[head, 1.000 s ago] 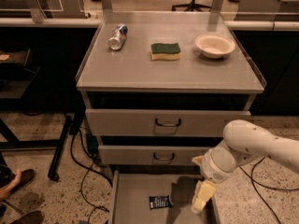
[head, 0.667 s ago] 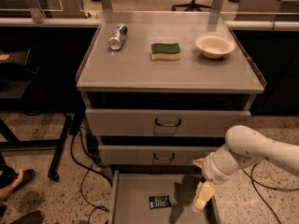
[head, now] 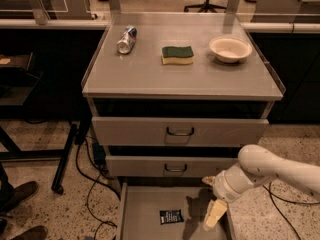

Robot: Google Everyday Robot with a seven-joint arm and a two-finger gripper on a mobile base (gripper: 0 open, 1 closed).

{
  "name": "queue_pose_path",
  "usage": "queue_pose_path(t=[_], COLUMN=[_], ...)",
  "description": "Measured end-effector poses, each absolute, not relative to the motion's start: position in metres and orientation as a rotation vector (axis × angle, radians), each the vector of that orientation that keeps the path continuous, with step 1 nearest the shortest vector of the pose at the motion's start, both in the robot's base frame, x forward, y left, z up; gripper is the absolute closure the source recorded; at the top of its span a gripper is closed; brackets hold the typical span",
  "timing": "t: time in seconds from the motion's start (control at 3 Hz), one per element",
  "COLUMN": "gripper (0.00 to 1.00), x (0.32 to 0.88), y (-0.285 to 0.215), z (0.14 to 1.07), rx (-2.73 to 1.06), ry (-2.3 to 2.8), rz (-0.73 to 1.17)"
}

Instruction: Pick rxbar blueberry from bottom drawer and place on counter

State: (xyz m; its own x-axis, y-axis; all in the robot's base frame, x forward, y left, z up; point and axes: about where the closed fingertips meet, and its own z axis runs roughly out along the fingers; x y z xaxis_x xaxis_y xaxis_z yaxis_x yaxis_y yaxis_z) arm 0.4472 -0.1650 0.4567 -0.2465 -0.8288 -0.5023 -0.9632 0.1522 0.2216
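Observation:
The rxbar blueberry point(head: 171, 216), a small dark wrapper with white lettering, lies flat on the grey floor of the pulled-out bottom drawer point(head: 142, 206). My gripper point(head: 215, 215), cream-coloured, hangs from the white arm at the drawer's right side, to the right of the bar and apart from it. It holds nothing. The counter point(head: 150, 76) is the grey cabinet top above.
On the counter lie a can point(head: 126, 39) on its side, a green-and-yellow sponge point(head: 177, 54) and a white bowl point(head: 230, 49). Two handled drawers point(head: 179, 131) stand shut above the open one. Cables point(head: 92, 184) trail on the floor at left.
My gripper has moved slightly down over the drawer's right side. The bar has not moved.

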Motion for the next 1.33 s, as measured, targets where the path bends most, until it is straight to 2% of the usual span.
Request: queue_pose_path(t=[0.67,1.33], gripper=[0.00,0.00], x=[0.451,0.442], y=[-0.136,-0.121], z=[0.360,0.345], rx=[-1.746,-1.752], ry=[2.088,2.065], rz=[0.776,0.801])
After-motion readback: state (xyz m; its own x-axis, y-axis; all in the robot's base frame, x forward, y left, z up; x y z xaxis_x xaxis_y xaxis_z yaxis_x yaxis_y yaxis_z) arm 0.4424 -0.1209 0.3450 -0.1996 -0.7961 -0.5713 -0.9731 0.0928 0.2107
